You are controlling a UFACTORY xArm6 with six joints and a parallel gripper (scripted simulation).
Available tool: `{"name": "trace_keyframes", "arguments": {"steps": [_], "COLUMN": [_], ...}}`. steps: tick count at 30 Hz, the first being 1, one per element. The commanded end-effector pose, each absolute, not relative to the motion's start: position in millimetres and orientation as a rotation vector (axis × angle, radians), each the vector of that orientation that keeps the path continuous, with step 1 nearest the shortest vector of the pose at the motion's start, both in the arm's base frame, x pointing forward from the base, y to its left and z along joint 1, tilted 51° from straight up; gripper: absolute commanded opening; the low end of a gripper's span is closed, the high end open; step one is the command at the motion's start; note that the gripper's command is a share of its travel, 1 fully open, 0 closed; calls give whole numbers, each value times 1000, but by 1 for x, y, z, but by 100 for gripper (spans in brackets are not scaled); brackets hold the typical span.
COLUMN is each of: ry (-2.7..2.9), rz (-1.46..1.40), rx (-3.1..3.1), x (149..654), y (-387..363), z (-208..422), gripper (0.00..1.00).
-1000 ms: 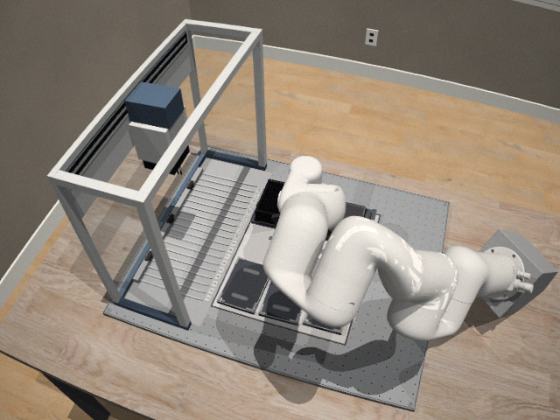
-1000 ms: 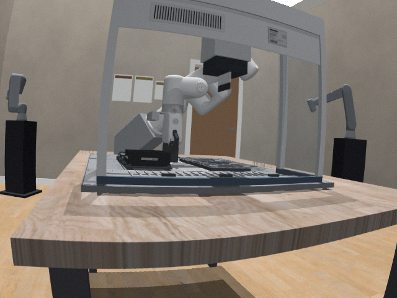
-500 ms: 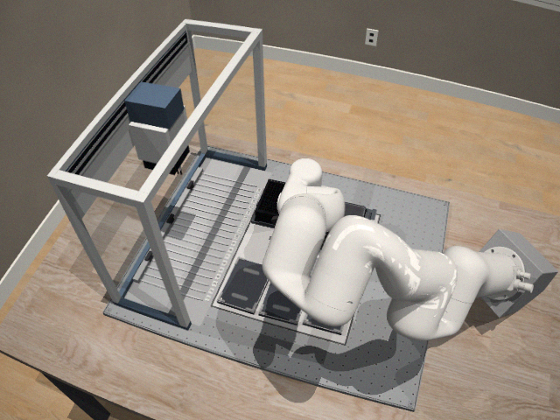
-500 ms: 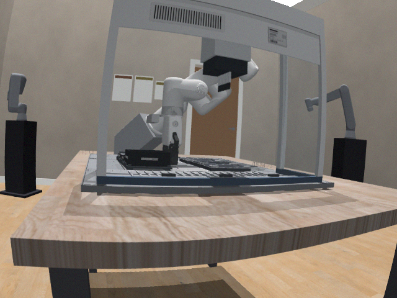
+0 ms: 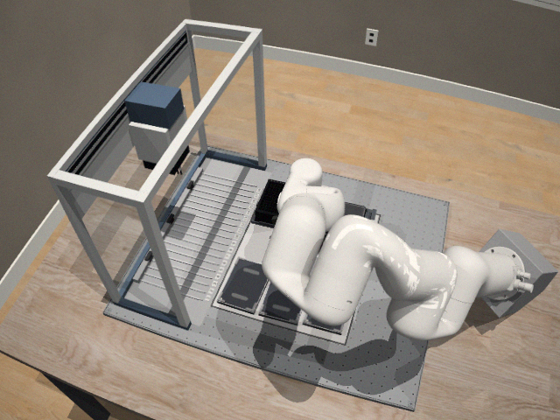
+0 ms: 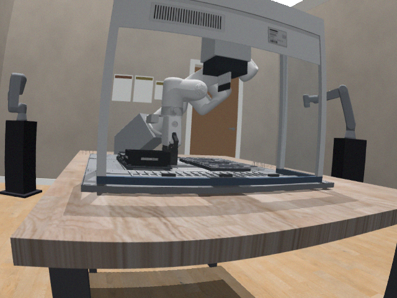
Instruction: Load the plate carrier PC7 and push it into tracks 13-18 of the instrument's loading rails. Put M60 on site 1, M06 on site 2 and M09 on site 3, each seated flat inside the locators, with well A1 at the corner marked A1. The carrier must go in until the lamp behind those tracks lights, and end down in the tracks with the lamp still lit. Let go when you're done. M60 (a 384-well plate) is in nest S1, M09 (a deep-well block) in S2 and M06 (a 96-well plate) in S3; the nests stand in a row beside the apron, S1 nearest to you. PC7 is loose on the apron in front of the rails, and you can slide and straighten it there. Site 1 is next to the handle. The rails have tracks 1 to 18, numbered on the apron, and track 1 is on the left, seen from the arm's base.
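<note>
One black plate carrier lies on the base plate; beside it the tool [image 6: 173, 144] hangs spread, gripping nothing.

One white arm [image 5: 343, 266] is present, fitted with one gripper [image 6: 173, 144], fingers spread wide with nothing between them. One white-framed instrument [image 5: 149, 190] stands on one grey base plate [image 5: 407, 370], with one blue-capped head [image 5: 151, 106] on its gantry; three dark lamp blocks [image 6: 167, 174] show along its near edge in the exterior view. One nest rack shows two nests and part of a third, the rest being hidden by the arm, and one long black carrier [image 6: 146, 158] is counted, the plates being hidden.
</note>
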State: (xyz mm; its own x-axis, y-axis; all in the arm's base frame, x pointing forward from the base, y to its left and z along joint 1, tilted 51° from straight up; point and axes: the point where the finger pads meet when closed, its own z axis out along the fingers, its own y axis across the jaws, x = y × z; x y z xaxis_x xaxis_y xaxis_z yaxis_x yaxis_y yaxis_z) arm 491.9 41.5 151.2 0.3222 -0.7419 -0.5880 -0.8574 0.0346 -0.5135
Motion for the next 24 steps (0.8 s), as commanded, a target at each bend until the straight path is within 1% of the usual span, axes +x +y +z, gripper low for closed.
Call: {"name": "trace_keyframes", "arguments": {"steps": [1,24], "ry": [1444,1444], "rz": [165,165], "rx": [-1726,-1726], "x": [493,497], "y": [39,31], "z": [151,145], "gripper": [100,100]}}
